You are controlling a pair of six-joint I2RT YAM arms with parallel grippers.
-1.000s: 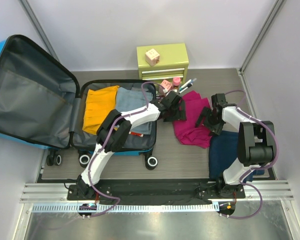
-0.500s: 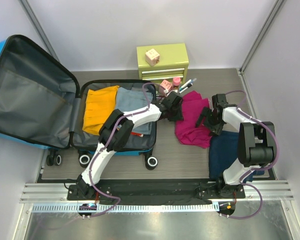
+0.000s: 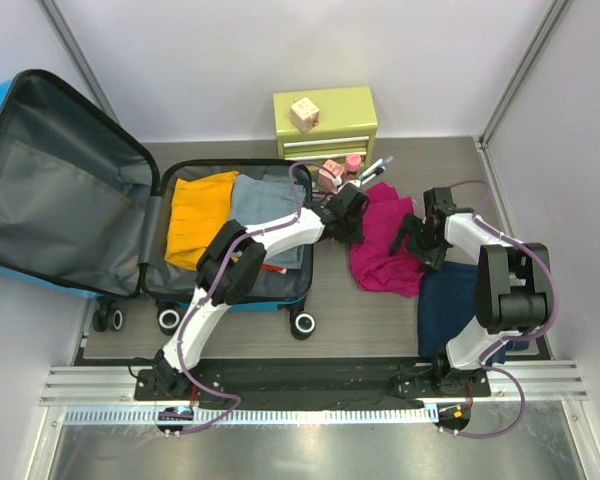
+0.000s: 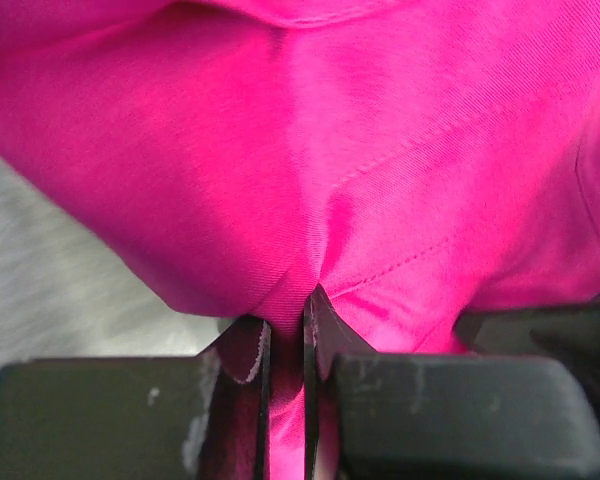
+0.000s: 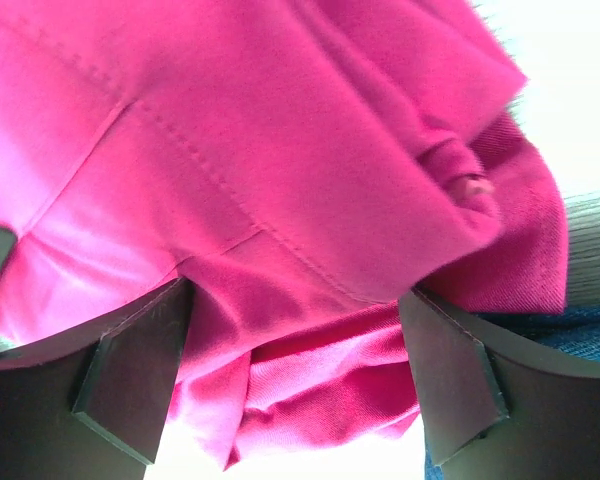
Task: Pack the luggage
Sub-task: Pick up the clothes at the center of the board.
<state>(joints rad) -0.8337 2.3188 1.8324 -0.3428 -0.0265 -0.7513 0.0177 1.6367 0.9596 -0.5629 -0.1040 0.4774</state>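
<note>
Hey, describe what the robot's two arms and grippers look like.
Both the left arm and right arm have white links with black joint housings, and a purple cable loops along each. The left gripper and right gripper have flat black fingers, the left's lightly scuffed.

Overhead view looks down from behind the bases; both wrist views closely face the shared crumpled magenta fabric garment (image 3: 385, 252).
</note>
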